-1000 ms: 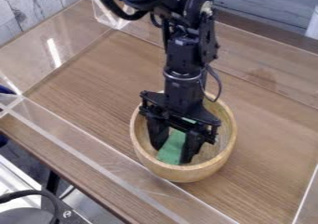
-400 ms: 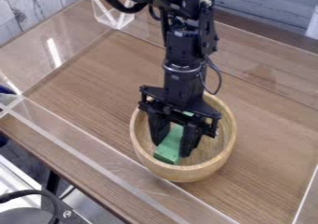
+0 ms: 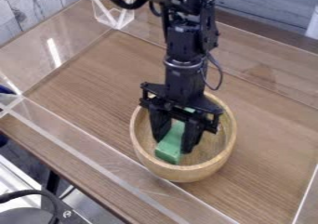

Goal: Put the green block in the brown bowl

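Gripping green block (image 3: pixel 174 143), hand (image 3: pixel 176 144) points down inside brown bowl (image 3: pixel 147 154).

A wood-grain tabletop (image 3: pixel 99 79) fills most of the view, fenced by low clear acrylic walls (image 3: pixel 32 112) that catch bright glare. Behind it at upper left stands a whitewashed plank wall (image 3: pixel 32 9). Black cables (image 3: pixel 32 209) curl at the lower left corner.
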Tool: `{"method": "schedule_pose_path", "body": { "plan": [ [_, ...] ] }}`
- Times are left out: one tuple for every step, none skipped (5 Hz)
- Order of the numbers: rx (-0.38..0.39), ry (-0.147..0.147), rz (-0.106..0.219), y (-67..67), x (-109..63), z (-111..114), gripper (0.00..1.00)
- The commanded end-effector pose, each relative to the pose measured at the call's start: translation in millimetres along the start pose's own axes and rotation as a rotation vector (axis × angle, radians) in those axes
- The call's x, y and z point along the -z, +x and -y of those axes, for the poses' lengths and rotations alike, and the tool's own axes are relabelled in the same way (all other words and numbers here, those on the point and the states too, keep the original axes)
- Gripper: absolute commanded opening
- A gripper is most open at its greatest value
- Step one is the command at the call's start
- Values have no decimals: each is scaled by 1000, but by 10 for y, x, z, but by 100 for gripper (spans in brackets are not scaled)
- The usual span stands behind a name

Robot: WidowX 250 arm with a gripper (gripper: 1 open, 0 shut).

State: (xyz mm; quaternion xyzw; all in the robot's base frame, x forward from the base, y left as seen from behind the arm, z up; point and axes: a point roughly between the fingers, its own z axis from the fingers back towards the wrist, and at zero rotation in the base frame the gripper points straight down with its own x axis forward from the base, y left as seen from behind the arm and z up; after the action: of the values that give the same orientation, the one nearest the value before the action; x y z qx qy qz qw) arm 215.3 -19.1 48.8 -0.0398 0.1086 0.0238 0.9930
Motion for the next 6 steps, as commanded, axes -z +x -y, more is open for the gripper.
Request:
{"method": "schedule_pose_path", "body": {
  "plan": [
    [1, -9, 72, 102, -180, 18, 0],
    [2, -11, 72, 117, -189, 28, 0],
    [3, -13, 73, 130, -202, 37, 0],
    [4, -16, 74, 140, -218, 45, 0],
    [5, -19, 76, 148, -239, 51, 0],
    [7, -21, 78, 157, -256, 58, 0]
  ]
}}
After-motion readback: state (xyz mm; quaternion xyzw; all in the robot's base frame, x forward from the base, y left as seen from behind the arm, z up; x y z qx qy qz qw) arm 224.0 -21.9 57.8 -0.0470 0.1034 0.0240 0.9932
